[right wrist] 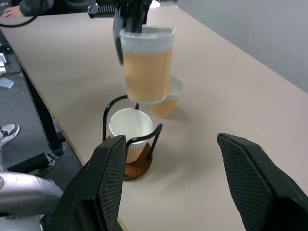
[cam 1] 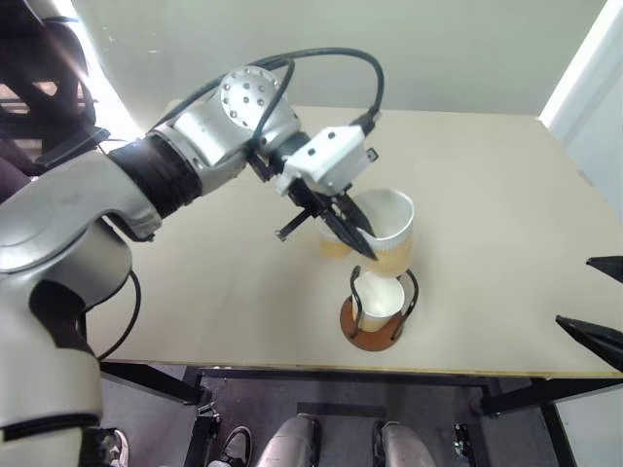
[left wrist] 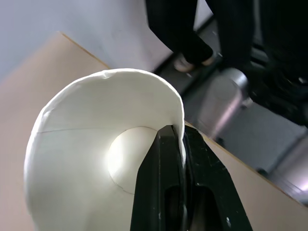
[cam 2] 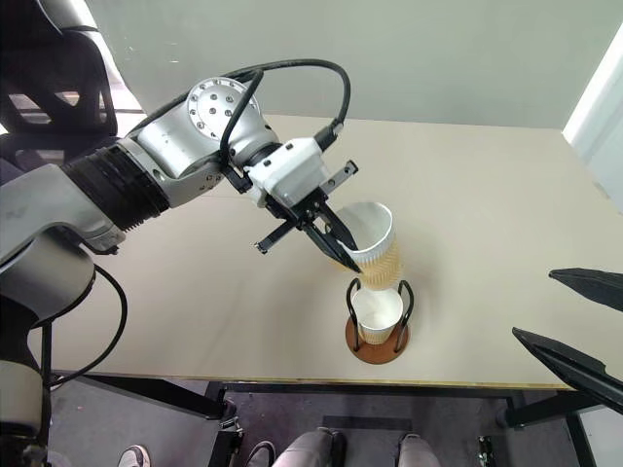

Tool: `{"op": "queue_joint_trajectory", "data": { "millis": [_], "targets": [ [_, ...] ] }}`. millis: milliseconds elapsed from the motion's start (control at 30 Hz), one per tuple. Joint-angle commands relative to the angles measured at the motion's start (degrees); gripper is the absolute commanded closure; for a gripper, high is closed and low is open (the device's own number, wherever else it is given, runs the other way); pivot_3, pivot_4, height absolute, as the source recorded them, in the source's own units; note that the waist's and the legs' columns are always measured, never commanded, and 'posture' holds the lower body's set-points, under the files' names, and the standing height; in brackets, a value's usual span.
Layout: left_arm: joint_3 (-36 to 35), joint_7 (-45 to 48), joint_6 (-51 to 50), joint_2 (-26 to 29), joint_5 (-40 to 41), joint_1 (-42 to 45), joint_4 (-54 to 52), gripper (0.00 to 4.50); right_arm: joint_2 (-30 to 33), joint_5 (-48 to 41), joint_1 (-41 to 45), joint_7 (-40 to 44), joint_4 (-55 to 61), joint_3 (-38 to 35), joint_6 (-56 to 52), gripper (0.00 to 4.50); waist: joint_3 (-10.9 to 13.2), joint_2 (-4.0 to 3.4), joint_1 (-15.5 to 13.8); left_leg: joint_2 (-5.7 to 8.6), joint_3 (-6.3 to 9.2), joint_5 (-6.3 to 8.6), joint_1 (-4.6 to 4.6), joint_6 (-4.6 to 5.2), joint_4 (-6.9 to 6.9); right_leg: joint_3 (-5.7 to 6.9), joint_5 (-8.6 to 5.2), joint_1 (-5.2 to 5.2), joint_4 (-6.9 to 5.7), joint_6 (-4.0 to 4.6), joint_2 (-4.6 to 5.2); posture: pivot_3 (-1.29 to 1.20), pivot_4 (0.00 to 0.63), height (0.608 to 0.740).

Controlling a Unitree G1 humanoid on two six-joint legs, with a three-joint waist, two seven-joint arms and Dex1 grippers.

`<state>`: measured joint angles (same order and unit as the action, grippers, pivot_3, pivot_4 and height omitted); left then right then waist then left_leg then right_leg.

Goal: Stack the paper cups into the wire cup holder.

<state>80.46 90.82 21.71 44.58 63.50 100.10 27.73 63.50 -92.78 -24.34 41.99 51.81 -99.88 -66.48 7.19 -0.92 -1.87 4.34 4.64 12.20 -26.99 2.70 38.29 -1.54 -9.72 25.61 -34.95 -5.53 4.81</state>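
head views: three paper cups total, one wire cup holder (cam 1: 373,321), one table (cam 1: 487,243).
cup in holder (cam 2: 377,313): upright between the two black wire loops, on the red-brown disc base, near edge of table, about centre.
held cup (cam 2: 372,243): above the holder, tilted, base pointing down toward the cup in holder, not yet inside it.
third cup (cam 1: 334,243): on the table just beyond and left of the holder, mostly hidden behind the left gripper.
left gripper (cam 1: 352,232): fingers clenched on the held cup's rim, one finger inside the wall, one outside.
right gripper (cam 2: 569,326): at the right edge, two black fingers spread apart, nothing between them, well apart from the holder.
left wrist view: held cup (left wrist: 96,159) seen from its mouth, white inside; both fingers (left wrist: 161,192) pinch its rim wall.
right wrist view: right gripper (right wrist: 185,185) fingers released, wide gap; through the gap the holder (right wrist: 132,154) with one cup (right wrist: 130,130) seated; held cup (right wrist: 147,67) above it; third cup (right wrist: 168,101) on the table just behind.
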Motion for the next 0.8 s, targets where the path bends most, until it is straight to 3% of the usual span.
{"op": "queue_joint_trajectory", "data": {
  "millis": [33,400,800],
  "targets": [
    [1.2,1.68,2.63,-0.39,2.4,2.58,-0.64,4.48,-1.0,-2.99,-3.43,-2.36,0.46,-4.83,3.63,1.41,0.0,0.01,-0.2,0.0,-0.01,0.05,0.02,0.04,0.01,0.01,0.0,-0.03,0.0,0.02,0.0,0.0,0.15,0.74],
    [6.58,1.68,7.27,-3.99,2.96,3.21,0.62,4.48,-6.28,-10.73,-19.72,-5.36,4.11,-14.55,14.11,1.41,0.02,0.04,-0.39,-0.01,-0.06,0.33,0.09,0.49,0.27,0.06,-0.14,-0.15,-0.1,0.48,0.03,0.0,0.15,0.74],
    [7.62,1.68,7.18,-12.01,1.03,2.17,11.1,4.48,-19.32,-13.52,-38.55,-2.12,8.18,-21.55,29.49,1.41,0.12,0.24,-0.63,-0.02,-0.09,0.35,0.07,0.56,0.9,0.1,0.07,-0.54,-0.13,0.68,0.03,0.0,0.15,0.74]
  ]
}}
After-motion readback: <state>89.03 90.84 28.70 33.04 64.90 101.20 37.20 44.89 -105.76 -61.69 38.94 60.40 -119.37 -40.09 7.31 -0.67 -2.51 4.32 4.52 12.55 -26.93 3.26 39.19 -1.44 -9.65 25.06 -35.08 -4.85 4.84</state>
